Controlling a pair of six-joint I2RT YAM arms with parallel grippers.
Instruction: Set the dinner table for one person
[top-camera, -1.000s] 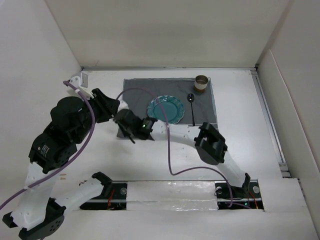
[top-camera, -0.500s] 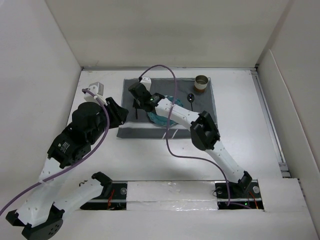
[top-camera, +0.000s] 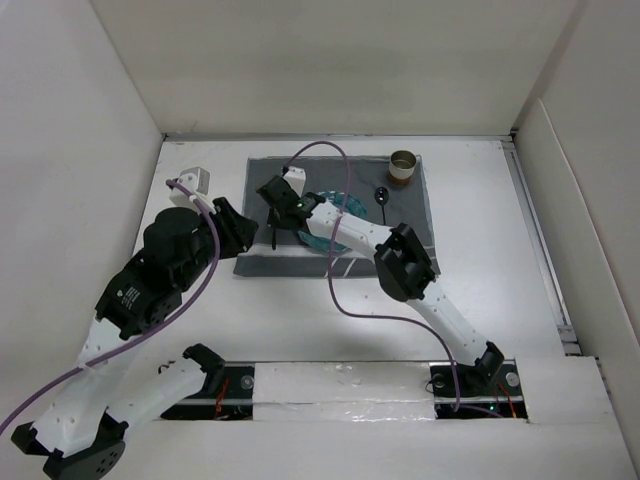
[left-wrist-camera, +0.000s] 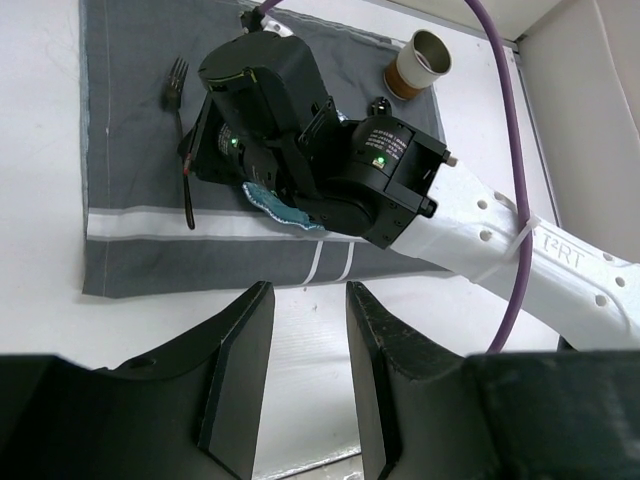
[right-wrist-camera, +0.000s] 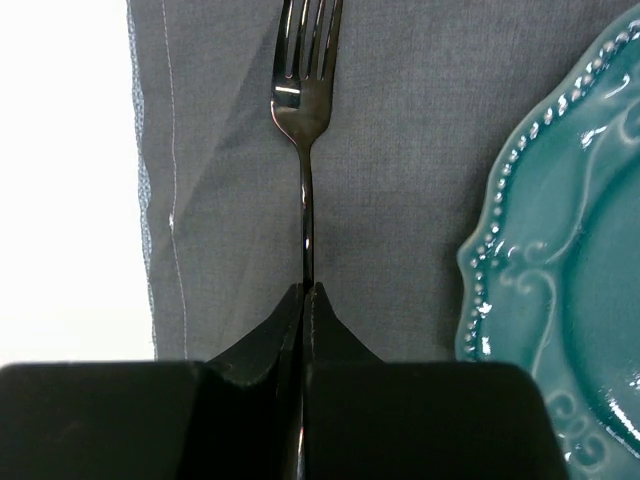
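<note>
Right tool (right-wrist-camera: 305, 292) nearer; one fork (right-wrist-camera: 303, 110)

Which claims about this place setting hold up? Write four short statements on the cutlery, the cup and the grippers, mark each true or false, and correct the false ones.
1. The right gripper is shut on the fork handle. True.
2. The fork is to the right of the plate. False: it is left of the teal plate.
3. The left gripper holds the spoon. False: it is open and empty; the spoon lies on the mat, right of the plate.
4. The cup stands at the mat's far right corner. True.
</note>
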